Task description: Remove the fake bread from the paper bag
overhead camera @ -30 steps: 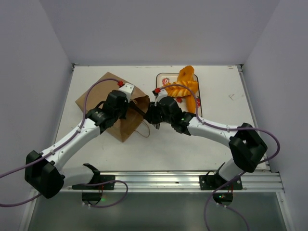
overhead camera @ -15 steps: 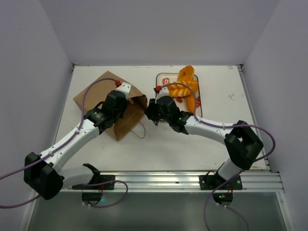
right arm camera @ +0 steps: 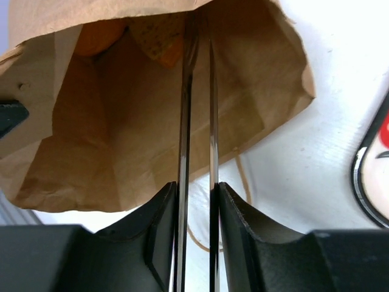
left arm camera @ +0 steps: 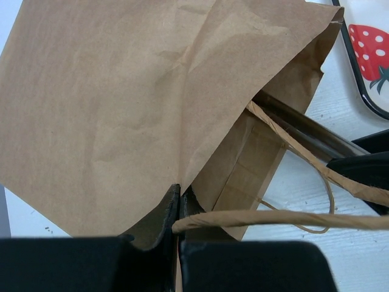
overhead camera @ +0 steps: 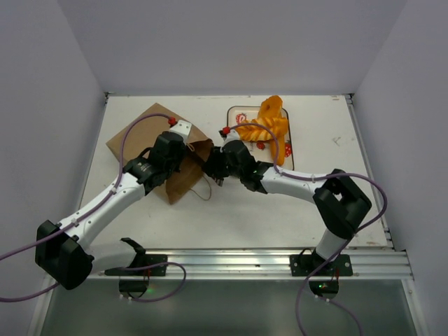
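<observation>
Though eased a touch over the last second, keeps the right pincer (right arm camera: 197, 194) clamped on the tongs (right arm camera: 186, 109), blades now parted and pushed further into the bag (right arm camera: 121, 134). Holds the left pincer (left arm camera: 179, 201) shut on its top lip, propping it open. Shows bread (right arm camera: 97, 36) deep inside, beyond the tips, with more heaped on the tray (overhead camera: 236, 114). Looks set for another grab.
</observation>
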{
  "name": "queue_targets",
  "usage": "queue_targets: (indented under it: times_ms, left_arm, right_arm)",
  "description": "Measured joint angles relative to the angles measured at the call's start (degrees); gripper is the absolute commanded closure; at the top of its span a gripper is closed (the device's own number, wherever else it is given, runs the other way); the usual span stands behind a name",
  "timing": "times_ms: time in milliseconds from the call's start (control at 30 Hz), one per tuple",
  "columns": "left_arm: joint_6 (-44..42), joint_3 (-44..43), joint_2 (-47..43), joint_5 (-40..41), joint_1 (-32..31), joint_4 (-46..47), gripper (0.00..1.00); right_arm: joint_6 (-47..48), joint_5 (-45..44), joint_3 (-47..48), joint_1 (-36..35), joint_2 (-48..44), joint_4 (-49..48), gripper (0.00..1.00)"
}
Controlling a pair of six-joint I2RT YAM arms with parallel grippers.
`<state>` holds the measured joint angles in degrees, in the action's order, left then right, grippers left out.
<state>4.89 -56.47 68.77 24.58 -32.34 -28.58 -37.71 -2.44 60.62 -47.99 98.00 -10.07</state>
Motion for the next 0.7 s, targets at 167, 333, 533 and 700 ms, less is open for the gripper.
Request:
queue_targets:
  times_ms: [167, 333, 533, 700]
  left_arm:
    - [0.00, 0.00, 0.00, -0.39, 0.00, 0.00, 1.00]
    - [0.00, 0.00, 0.02, -0.76, 0.00, 0.00, 1.00]
    - [0.00, 0.00, 0.22, -1.33, 0.00, 0.02, 1.00]
    - [0.00, 0.00, 0.57, -1.92, 0.00, 0.02, 1.00]
  right_arm:
    - [-2.82, 2.19, 0.02, 0.00, 0.87, -1.79, 0.57]
    - [-4.42, 3.65, 0.37, 0.00, 2.16, -2.23, 0.56]
    - [-5.40, 4.94, 1.92, 0.00, 5.27, -2.45, 0.55]
    - [-5.75, 5.05, 3.74, 0.00, 7.21, -2.43, 0.55]
